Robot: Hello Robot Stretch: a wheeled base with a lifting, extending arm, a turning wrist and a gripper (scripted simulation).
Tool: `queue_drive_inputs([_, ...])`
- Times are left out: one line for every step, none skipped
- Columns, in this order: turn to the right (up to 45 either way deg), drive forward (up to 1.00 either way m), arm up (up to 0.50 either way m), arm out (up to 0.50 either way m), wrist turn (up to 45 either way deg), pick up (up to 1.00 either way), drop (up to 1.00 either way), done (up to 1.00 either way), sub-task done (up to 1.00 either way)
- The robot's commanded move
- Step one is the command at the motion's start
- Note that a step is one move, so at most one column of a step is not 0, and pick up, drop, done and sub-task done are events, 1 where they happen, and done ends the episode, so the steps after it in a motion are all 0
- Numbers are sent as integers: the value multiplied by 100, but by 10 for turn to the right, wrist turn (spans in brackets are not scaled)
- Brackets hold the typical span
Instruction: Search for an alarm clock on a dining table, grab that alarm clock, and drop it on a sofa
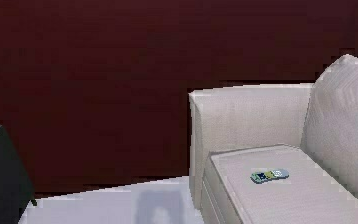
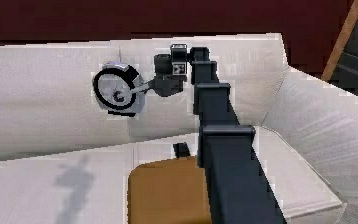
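Note:
A round alarm clock (image 2: 116,88) with a white face and dark rim hangs at the far end of my gripper (image 2: 140,90), in the air above the seat of a cream sofa (image 2: 47,95). The gripper holds the clock, with the sofa's backrest behind it. The dark arm bar (image 2: 227,150) rises from the arm side view's bottom edge out over the seat. In the forward view the same cream sofa (image 1: 252,115) fills the right side, showing its armrest and one seat cushion.
A small grey flat device (image 1: 268,176) lies on the sofa seat. A brown cushion (image 2: 167,198) and a small dark object (image 2: 179,150) rest on the seat below the arm. A dark maroon wall (image 1: 97,80) stands behind. A black object (image 1: 2,180) sits at the forward view's left edge.

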Motion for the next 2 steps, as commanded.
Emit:
queue_drive_inputs([0, 0, 0, 0, 210, 0, 0, 0, 0])
queue_drive_inputs([0, 0, -20, 0, 0, 0, 0, 0, 0])
